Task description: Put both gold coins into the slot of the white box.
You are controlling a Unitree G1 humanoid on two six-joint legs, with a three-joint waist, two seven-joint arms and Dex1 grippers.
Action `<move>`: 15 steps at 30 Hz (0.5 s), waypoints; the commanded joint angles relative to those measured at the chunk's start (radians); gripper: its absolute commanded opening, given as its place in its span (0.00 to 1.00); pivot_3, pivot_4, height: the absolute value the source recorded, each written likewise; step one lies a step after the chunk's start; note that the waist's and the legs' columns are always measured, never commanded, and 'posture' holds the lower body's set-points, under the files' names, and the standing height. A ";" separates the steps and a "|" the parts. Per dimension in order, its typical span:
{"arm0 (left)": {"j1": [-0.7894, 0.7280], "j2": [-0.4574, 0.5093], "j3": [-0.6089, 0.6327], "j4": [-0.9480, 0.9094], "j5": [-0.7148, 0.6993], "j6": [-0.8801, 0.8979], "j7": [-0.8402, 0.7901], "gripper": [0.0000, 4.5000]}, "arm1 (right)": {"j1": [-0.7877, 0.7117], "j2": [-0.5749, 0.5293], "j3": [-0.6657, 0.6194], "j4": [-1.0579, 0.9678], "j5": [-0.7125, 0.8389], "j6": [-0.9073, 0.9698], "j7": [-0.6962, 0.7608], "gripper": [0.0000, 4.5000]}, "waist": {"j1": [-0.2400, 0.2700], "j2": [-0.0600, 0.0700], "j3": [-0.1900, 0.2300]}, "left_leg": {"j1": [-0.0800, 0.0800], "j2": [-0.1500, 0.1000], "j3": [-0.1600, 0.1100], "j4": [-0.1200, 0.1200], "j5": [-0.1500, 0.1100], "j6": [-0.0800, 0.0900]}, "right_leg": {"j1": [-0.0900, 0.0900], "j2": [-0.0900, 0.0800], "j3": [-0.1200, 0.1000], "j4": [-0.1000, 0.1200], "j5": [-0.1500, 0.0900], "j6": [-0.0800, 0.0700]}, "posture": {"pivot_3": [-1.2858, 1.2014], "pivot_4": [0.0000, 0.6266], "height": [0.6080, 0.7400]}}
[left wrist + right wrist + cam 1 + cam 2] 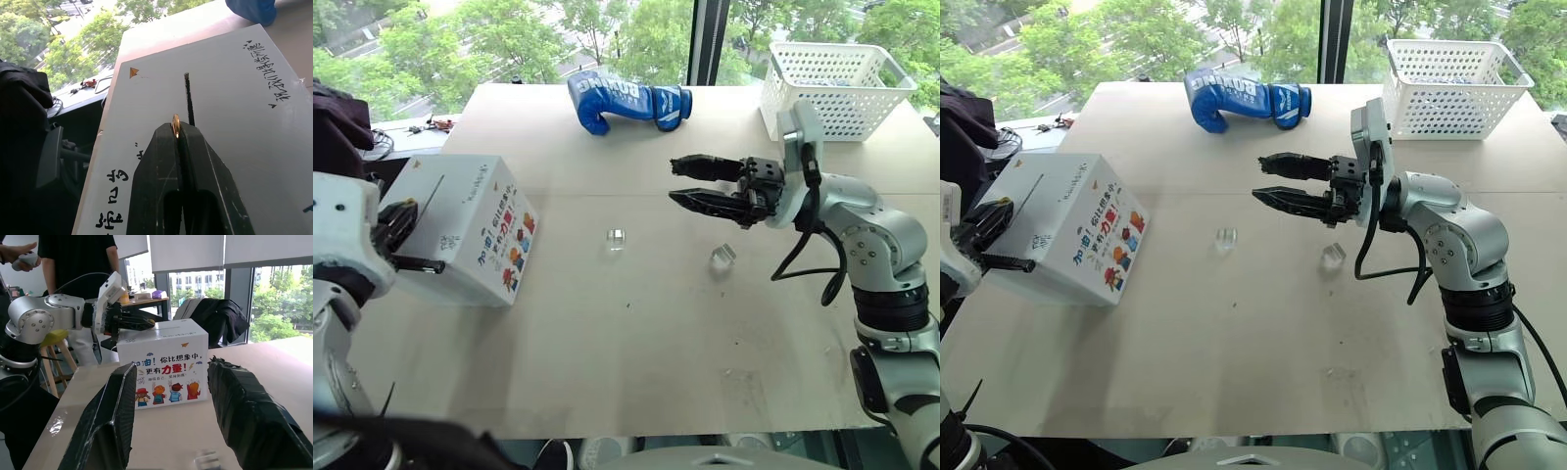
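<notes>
The white box stands at the table's left edge, cartoon print facing the middle. Its marked top carries the thin dark slot. My left gripper is shut on a gold coin, held on edge just above the box top at the near end of the slot. The same gripper hovers over the box's left side. My right gripper hangs open and empty above the table's middle, pointing at the box. Two small clear glinting pieces lie on the table; neither is a coin.
A blue boxing glove lies at the far edge of the table. A white perforated basket stands at the back right. A person stands beyond the box's side of the table. Dark clothing lies left of the box.
</notes>
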 commanded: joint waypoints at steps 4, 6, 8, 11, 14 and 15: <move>-0.067 -0.025 -0.034 0.018 -0.086 0.094 0.044 0.01 | -0.017 0.000 -0.016 -0.046 0.016 -0.007 -0.015 0.56 | 0.017 0.000 0.000 | 0.000 -0.001 0.000 0.000 0.000 0.000 | 0.000 0.000 -0.001 0.000 0.000 0.000 | 0.52 0.24 0.73; -0.085 -0.027 -0.035 0.016 -0.103 0.115 0.055 0.01 | -0.016 0.000 -0.015 -0.046 0.014 -0.009 -0.017 0.56 | 0.018 0.000 0.000 | 0.000 -0.001 0.000 0.000 0.000 0.000 | 0.000 0.002 -0.002 0.000 0.000 0.000 | 0.52 0.24 0.73; -0.088 -0.020 -0.045 0.016 -0.111 0.132 0.068 0.01 | -0.014 0.002 -0.015 -0.047 0.012 -0.011 -0.020 0.56 | 0.015 0.000 0.000 | 0.000 -0.001 0.000 0.000 0.000 0.000 | 0.001 0.003 -0.002 0.000 0.000 0.000 | 0.52 0.24 0.73; -0.097 -0.015 -0.060 0.010 -0.137 0.163 0.077 0.01 | -0.013 0.004 -0.016 -0.048 0.010 -0.015 -0.024 0.56 | 0.012 0.000 0.000 | 0.000 -0.001 0.000 0.000 0.000 0.000 | 0.001 0.004 -0.001 0.000 0.000 0.000 | 0.52 0.24 0.73; -0.103 -0.012 -0.066 0.008 -0.150 0.178 0.093 0.01 | -0.011 0.006 -0.017 -0.048 0.009 -0.018 -0.026 0.56 | 0.014 0.000 0.000 | 0.000 -0.001 0.000 0.000 0.000 0.000 | 0.001 0.005 -0.002 0.000 0.000 0.000 | 0.52 0.24 0.73; -0.103 -0.011 -0.066 0.008 -0.148 0.183 0.105 0.01 | -0.010 0.006 -0.017 -0.048 0.008 -0.019 -0.027 0.56 | 0.014 0.000 0.000 | 0.000 -0.001 0.000 0.000 0.000 0.000 | 0.001 0.005 -0.001 0.000 0.000 0.000 | 0.52 0.24 0.73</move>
